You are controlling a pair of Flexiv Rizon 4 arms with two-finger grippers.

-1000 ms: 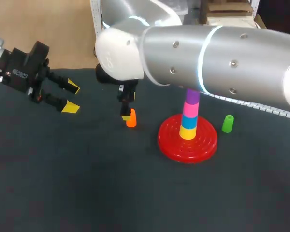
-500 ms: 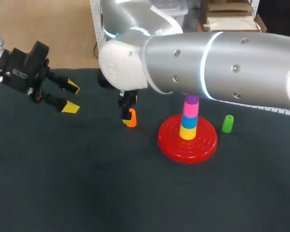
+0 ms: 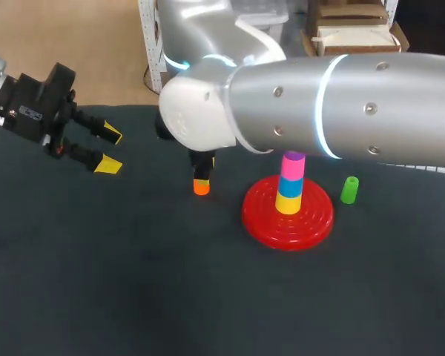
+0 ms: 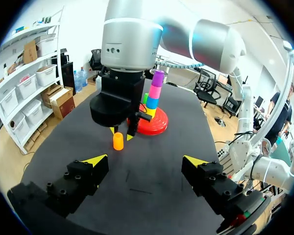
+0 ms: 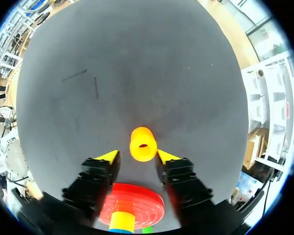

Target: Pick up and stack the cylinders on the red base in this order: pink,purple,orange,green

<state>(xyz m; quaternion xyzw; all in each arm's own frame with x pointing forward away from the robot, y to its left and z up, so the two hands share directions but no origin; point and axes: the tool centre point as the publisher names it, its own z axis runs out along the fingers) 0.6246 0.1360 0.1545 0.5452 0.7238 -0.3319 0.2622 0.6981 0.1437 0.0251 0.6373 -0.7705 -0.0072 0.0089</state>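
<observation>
The orange cylinder (image 5: 143, 143) stands upright on the dark table between the yellow fingertips of my right gripper (image 5: 137, 155). One tip lies close against it and a small gap shows at the other, so the gripper is open. From above, the right gripper (image 3: 201, 176) comes straight down over the orange cylinder (image 3: 201, 188). The red base (image 3: 311, 219) carries a stack of yellow, blue, pink and purple (image 3: 294, 157) cylinders. A green cylinder (image 3: 349, 190) stands beside the base. My left gripper (image 3: 110, 150) hangs open and empty at the far left.
The big right arm (image 3: 341, 104) spans the table's back, above the base. In the left wrist view the left gripper (image 4: 145, 160) looks across bare dark mat toward the orange cylinder (image 4: 118, 141) and the stack (image 4: 154, 93).
My right gripper has shifted over the orange cylinder and come down around it, and its fingers have drawn closer together. The left arm has not moved.
</observation>
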